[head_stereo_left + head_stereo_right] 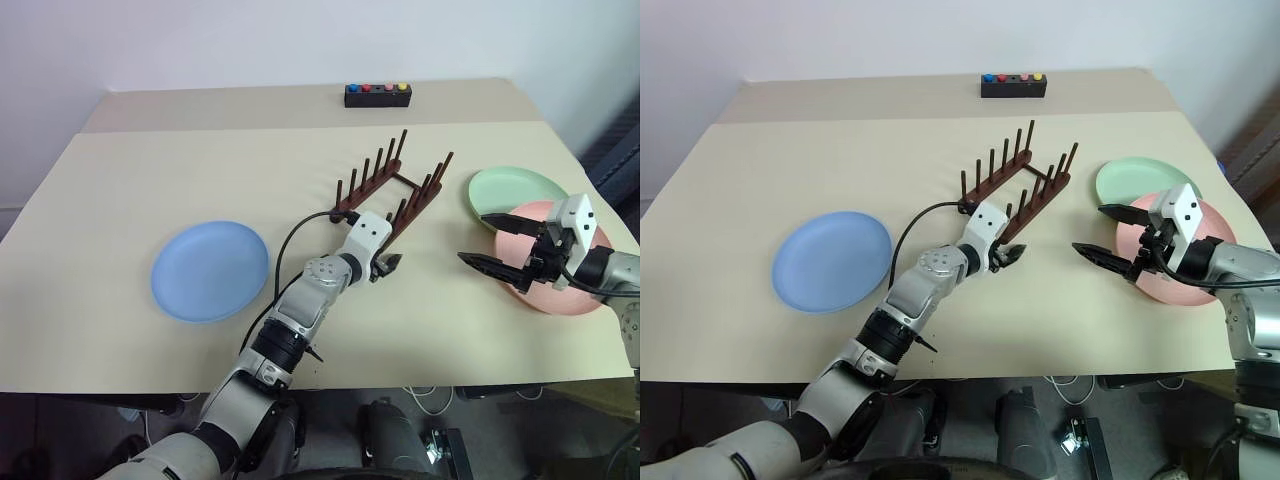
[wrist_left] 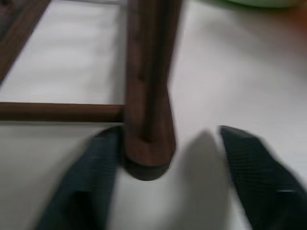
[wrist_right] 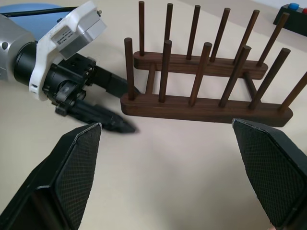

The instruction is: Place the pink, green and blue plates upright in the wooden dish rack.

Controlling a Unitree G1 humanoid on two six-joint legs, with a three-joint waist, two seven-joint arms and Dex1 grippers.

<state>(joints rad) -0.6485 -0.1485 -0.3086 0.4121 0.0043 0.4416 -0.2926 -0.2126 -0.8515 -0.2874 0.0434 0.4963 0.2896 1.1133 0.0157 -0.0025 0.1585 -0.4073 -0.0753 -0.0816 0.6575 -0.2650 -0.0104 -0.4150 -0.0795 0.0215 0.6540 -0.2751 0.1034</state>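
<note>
While all three plates lie flat, the wooden dish rack (image 1: 392,189) at mid-bench looks light and stiff. The left tool (image 1: 386,265) straddles its near bar end, fingers spread. The right tool (image 1: 492,240), spread wide, hovers over the pink plate (image 1: 560,290), a thin, slippery rim.

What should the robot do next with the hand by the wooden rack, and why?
Probably finish closing the left gripper on the near end of the wooden dish rack. Its fingers already straddle the end of one base bar, one finger touching it, the other apart. The rack holds no plates, and the open right gripper hovers by the pink plate, so steadying the rack first seems sensible.
</note>
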